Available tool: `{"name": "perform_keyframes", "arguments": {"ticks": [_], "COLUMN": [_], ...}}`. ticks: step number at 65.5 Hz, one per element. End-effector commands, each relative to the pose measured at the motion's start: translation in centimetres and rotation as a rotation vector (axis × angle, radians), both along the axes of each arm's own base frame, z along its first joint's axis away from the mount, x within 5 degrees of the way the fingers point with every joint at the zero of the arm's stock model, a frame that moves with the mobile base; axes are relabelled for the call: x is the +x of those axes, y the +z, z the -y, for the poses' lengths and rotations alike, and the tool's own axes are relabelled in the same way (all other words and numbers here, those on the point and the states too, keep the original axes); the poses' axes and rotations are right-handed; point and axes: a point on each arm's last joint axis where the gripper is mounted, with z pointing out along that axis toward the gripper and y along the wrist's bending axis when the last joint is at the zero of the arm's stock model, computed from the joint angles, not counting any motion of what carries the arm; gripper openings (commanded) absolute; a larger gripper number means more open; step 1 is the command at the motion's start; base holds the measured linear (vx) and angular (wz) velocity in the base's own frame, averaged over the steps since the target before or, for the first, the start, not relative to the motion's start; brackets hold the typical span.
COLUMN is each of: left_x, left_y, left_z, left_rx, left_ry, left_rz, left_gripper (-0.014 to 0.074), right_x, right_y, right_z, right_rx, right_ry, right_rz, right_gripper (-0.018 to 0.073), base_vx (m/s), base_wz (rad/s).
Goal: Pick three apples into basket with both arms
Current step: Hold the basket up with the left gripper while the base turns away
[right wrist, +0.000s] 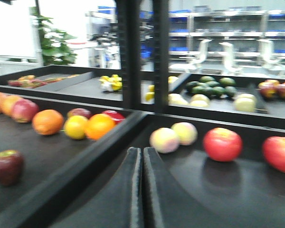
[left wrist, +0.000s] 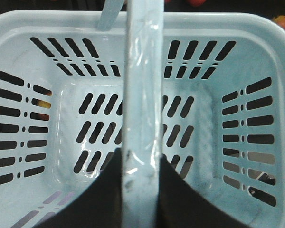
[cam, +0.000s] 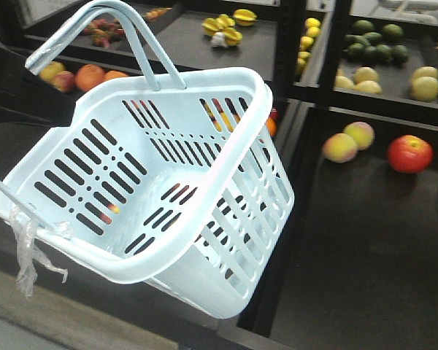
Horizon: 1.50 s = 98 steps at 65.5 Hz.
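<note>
The pale blue basket (cam: 160,182) hangs tilted in the air, its handle (cam: 95,22) rising to the upper left. In the left wrist view my left gripper (left wrist: 141,164) is shut on the basket handle (left wrist: 142,71), and the slotted basket (left wrist: 237,52) below holds nothing. My right gripper (right wrist: 142,152) is shut with nothing in it, low over a black tray. Two red apples (right wrist: 222,144) (right wrist: 280,153) lie ahead of it to the right. A darker red apple (right wrist: 6,166) lies in the tray to its left. One red apple (cam: 409,154) shows right of the basket.
Black shelf trays with raised dividers (right wrist: 85,161) and an upright post (right wrist: 142,52) hold the fruit. Oranges (right wrist: 47,121) and a yellow fruit (right wrist: 76,127) lie in the left tray, two pale peaches (right wrist: 173,137) beside the apples. Green fruits (cam: 376,40) fill the far tray.
</note>
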Motion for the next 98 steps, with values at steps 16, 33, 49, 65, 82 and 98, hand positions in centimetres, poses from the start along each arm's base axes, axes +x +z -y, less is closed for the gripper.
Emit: {"name": "perform_keyframes", "arguments": {"ticks": [16,33,49,65,82,98], "left_x": [-1.01,-1.01,-1.01,-1.01,-1.01,-1.01], "left_y": [1.69,1.69,1.69,1.69,1.69,1.69], "left_z": [0.06,0.06,0.06,0.06,0.06,0.06], "left_rx": [-0.085,-0.085,-0.085,-0.085,-0.085,-0.085], "left_ry": [-0.004,-0.004,-0.004,-0.004,-0.004,-0.004], "left_rz": [0.064,0.064,0.064,0.064,0.064,0.064], "left_gripper": [-0.0008,-0.0008,-0.0008,-0.0008,-0.0008,-0.0008], "right_x": [-0.05,-0.05,-0.05,-0.05,-0.05,-0.05], "right_y": [0.22,0.22,0.22,0.22,0.22,0.22], "right_z": [-0.01,-0.01,-0.01,-0.01,-0.01,-0.01], "right_rx": [-0.015,-0.015,-0.015,-0.015,-0.015,-0.015], "right_ry": [-0.003,-0.003,-0.003,-0.003,-0.003,-0.003], "right_rz": [0.069,0.069,0.069,0.069,0.069,0.069], "right_gripper": [-0.0005,-0.0005,-0.0005,-0.0005,-0.0005,-0.0005], "base_vx": [-0.06,-0.07,-0.09,-0.10,-0.11,-0.11], "base_wz": [0.45,0.46,0.48,0.53,0.58,0.56]}}
